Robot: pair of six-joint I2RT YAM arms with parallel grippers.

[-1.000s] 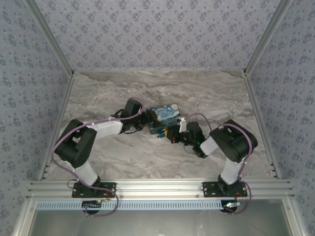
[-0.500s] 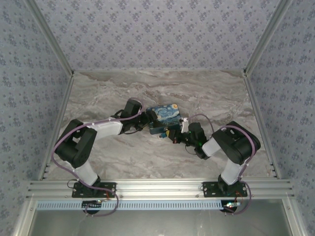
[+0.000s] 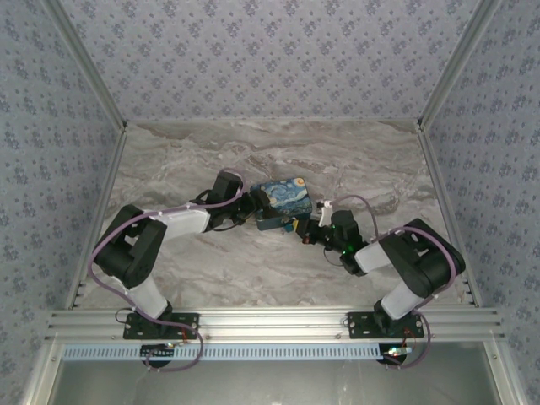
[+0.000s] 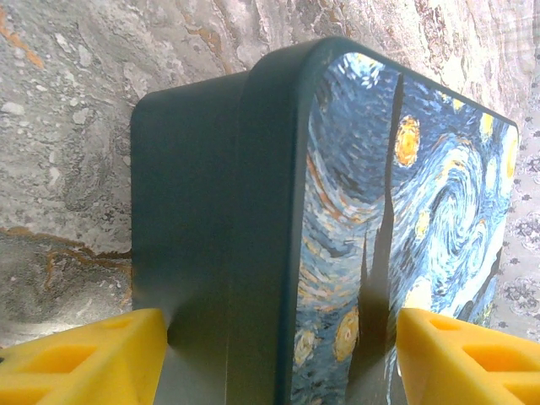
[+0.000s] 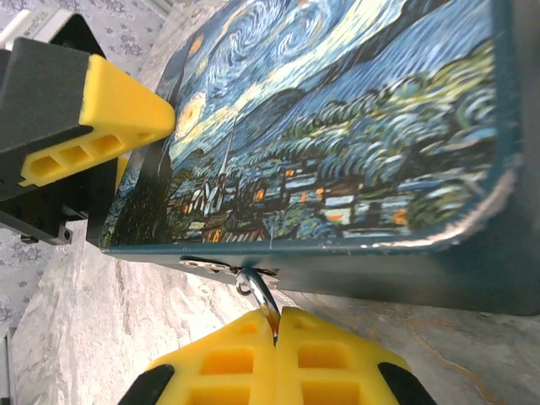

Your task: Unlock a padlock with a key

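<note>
From above, the rectangular dark-blue box with a starry-night painted lid [image 3: 283, 196] lies on the grey marbled counter [image 3: 354, 160] with its lid shut, though the padlock is already unlocked. The left gripper [image 3: 256, 207] reaches its left end with the elbow folded. The right gripper [image 3: 306, 230] meets its near edge with the forearm low.

Left wrist: yellow fingers [image 4: 84, 359] clamp the box [image 4: 211, 211] from both sides.

Right wrist: the jaws are pressed together on the small padlock [image 5: 257, 291], pinching its silvery loop, which is threaded through the metal hasp [image 5: 224, 267]. The fingers hide its body and any key.
</note>
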